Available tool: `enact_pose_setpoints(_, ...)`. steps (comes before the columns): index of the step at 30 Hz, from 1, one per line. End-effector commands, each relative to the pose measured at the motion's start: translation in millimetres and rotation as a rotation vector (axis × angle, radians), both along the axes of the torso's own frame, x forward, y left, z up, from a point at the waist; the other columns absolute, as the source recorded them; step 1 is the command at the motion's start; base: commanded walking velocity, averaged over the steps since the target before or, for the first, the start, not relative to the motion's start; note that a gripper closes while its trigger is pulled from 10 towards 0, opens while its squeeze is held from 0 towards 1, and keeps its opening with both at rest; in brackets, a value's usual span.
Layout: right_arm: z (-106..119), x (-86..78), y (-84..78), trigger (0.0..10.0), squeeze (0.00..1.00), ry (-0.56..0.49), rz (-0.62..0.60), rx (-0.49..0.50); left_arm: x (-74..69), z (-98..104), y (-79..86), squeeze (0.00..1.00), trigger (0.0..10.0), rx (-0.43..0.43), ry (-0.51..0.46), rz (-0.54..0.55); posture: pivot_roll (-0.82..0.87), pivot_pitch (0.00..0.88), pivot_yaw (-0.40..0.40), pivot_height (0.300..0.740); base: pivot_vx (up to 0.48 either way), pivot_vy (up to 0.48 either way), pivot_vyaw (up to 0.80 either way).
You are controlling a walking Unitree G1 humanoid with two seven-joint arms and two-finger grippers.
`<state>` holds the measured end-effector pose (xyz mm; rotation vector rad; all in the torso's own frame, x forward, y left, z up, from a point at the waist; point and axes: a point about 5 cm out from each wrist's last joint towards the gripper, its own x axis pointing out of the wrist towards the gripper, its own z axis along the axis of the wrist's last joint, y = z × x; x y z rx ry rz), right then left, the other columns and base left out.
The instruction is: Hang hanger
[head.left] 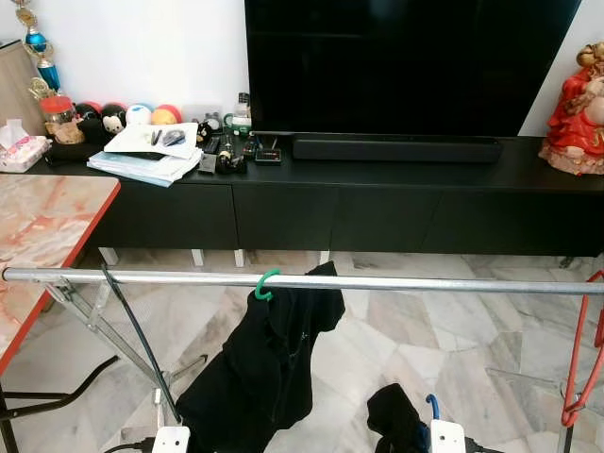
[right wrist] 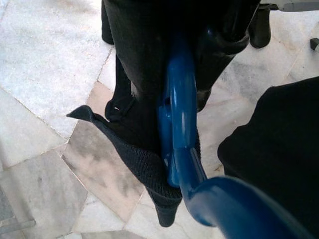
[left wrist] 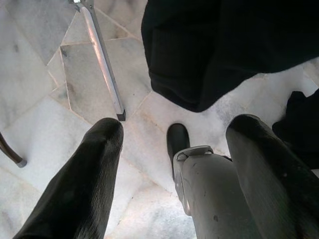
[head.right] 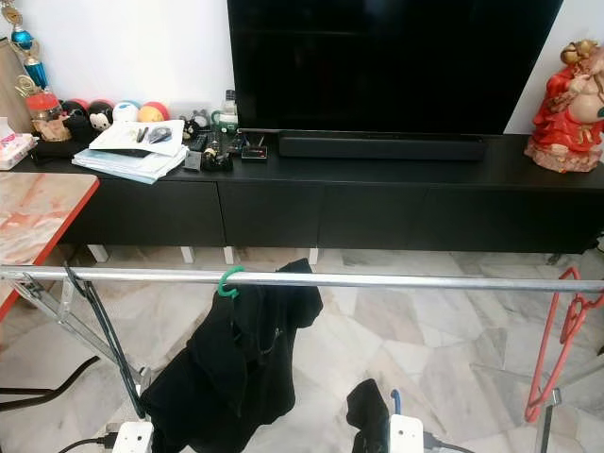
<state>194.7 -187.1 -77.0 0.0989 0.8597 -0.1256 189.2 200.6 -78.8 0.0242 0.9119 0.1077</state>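
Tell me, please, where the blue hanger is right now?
The blue hanger is low on the robot's right in the right gripper, carrying a black garment, below the metal rail and right of the green-hooked hanger.

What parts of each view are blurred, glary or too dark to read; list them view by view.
Left eye view: evenly lit and sharp; the TV is a featureless black, and the black garment on the rail shows no folds. Left wrist view: the left pincer's fingers are soft-focus, the marble floor crisp. Right wrist view: the blue hanger blurs close to the lens.
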Motion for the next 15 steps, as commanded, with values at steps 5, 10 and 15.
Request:
enact_pose_setpoints(5, 2.5, 4.7, 3.8, 10.0, 0.00, -0.031, -0.026, 0.017, -2.5, -1.1, 2.8, 0.00, 10.0, -0.005, 0.017, 0.016, 0.09, 0.014, -0.014, 0.740, 0.000, 0.000, 0.00)
enact_pose_setpoints(10, 2.2, 4.4, 4.6, 10.0, 0.00, -0.030, -0.027, 0.017, -2.2, -0.9, 3.0, 0.00, 10.0, -0.003, 0.016, 0.016, 0.09, 0.016, -0.013, 0.740, -0.246, 0.000, 0.00)
enact_pose_setpoints(15, 1.6, 3.3, 5.3, 10.0, 0.00, -0.027, -0.026, 0.018, -1.9, -0.8, 3.2, 0.00, 10.0, -0.003, 0.015, 0.014, 0.09, 0.017, -0.012, 0.740, -0.256, 0.000, 0.00)
